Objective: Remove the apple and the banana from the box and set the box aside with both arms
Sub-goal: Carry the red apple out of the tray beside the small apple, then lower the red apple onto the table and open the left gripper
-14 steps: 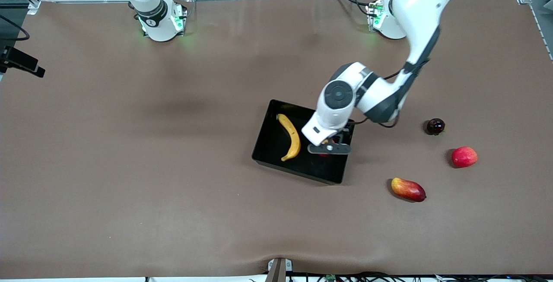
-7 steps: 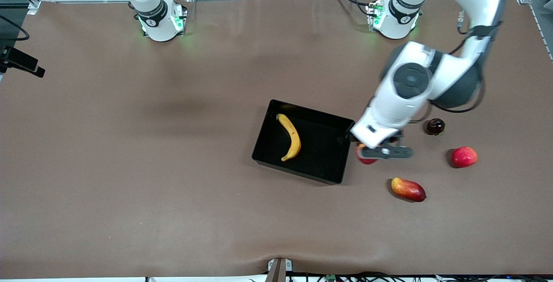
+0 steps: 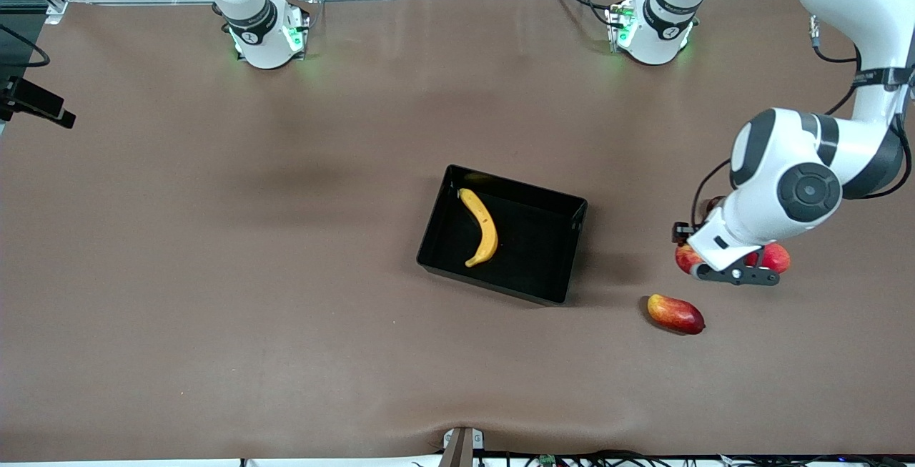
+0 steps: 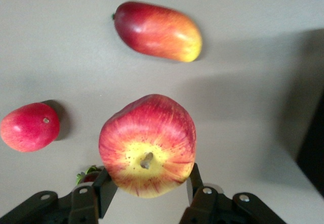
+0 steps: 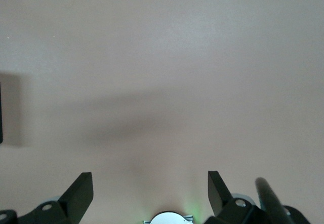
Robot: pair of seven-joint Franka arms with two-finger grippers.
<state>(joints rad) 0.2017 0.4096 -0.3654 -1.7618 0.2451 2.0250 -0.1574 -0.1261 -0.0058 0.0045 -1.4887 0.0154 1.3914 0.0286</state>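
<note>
The left gripper [image 4: 147, 196] hung in the air over the table's left-arm end, jaws clamped on the apple [image 4: 147, 145], above a plain red fruit [image 4: 30, 126] and near a mango [image 3: 675, 313]. The banana [image 3: 481, 226] lay inside the black box [image 3: 536, 277]. The right gripper [image 5: 150, 193] waited over bare table, jaws wide.

Brown table [image 3: 214, 274], black tray [image 3: 575, 238], mango [image 3: 675, 313]

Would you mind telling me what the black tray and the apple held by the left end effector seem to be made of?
Tray: apparently glossy black plastic, since its thin walls catch highlights. Apple: smooth and slightly waxy with red streaks over yellow; whether it is real or an imitation cannot be told.
</note>
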